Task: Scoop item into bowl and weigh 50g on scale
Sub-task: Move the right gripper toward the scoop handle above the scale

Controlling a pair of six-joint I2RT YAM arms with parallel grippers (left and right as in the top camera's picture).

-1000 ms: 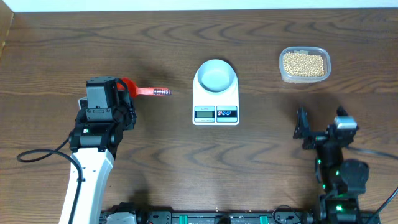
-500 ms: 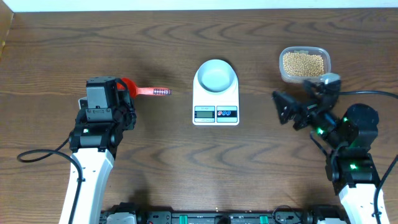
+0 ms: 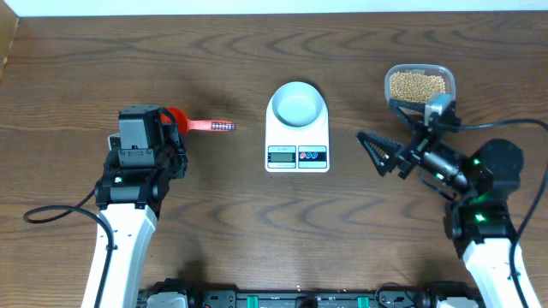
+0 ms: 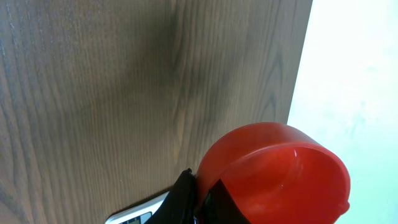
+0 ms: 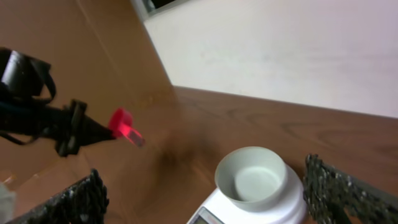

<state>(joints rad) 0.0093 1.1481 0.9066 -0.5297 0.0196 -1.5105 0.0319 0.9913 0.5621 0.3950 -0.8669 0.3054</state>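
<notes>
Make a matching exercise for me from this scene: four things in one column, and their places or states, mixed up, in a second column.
Things:
1. bowl
2. beans
3. scoop
4. right gripper

Places or states:
A. open, holding nothing
B. in the tub
C. on the scale
D. held in the left gripper

Pairs: 1-C, 2-B, 3-D, 4-A
</notes>
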